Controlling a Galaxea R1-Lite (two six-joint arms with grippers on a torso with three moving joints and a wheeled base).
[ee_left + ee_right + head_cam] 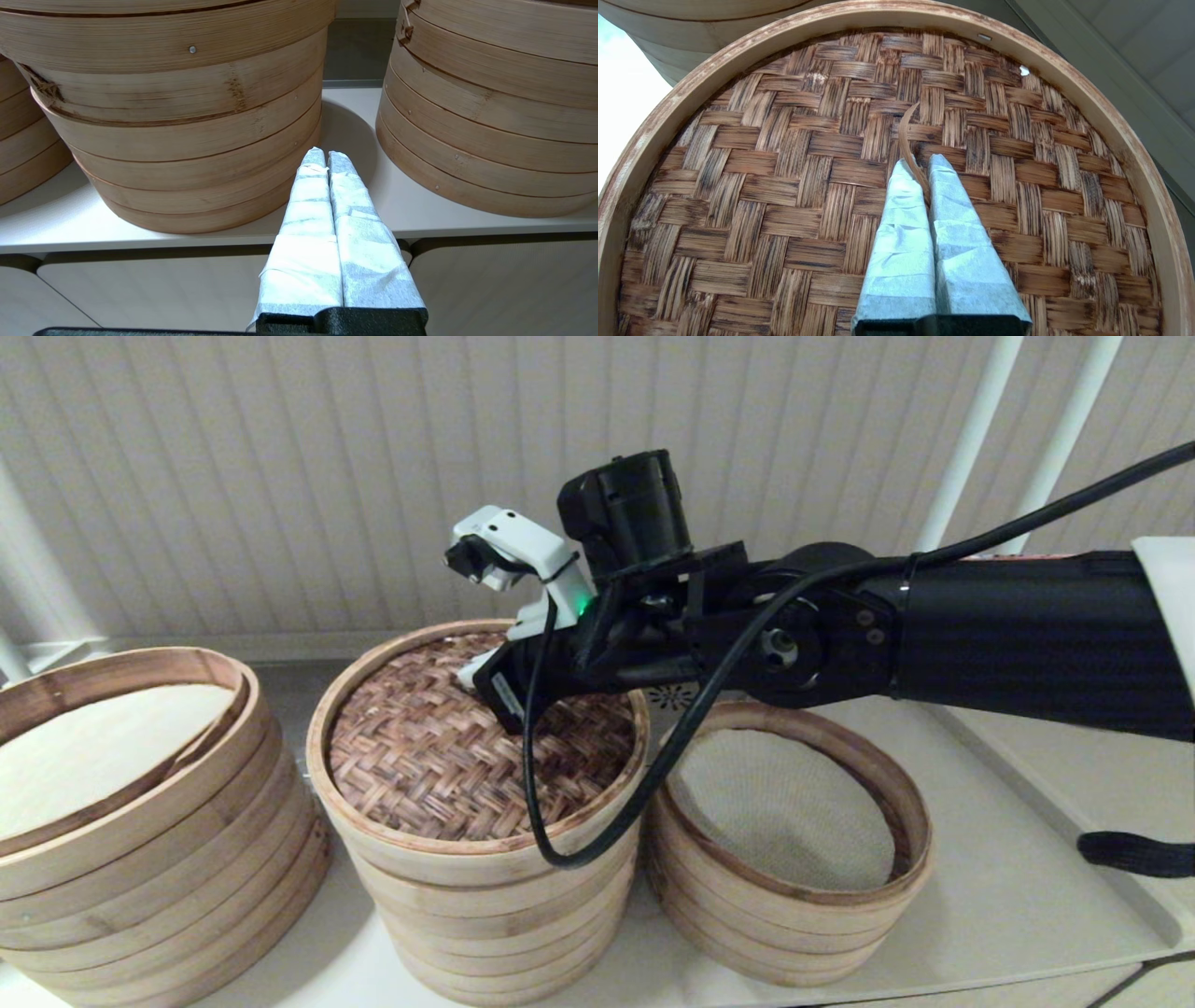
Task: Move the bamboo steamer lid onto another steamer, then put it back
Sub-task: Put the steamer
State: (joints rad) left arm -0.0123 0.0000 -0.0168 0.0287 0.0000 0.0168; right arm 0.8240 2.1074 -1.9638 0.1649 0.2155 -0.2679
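My left gripper (322, 156) waited closed near the shelf's front edge. My right gripper (922, 163) was pinched on the thin handle strip (906, 135) of the bamboo steamer lid (467, 747), seated on the middle stack. I judged the step a grasp; next, opening the right jaws and closing them again.

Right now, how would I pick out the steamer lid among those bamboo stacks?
Three bamboo stacks stand in a row on the pale shelf. The bamboo steamer lid caps the middle stack, under the right gripper, whose jaws pinch its thin handle strip. Only it has a dark brown woven top; the neighbouring stacks are open, showing pale liners.
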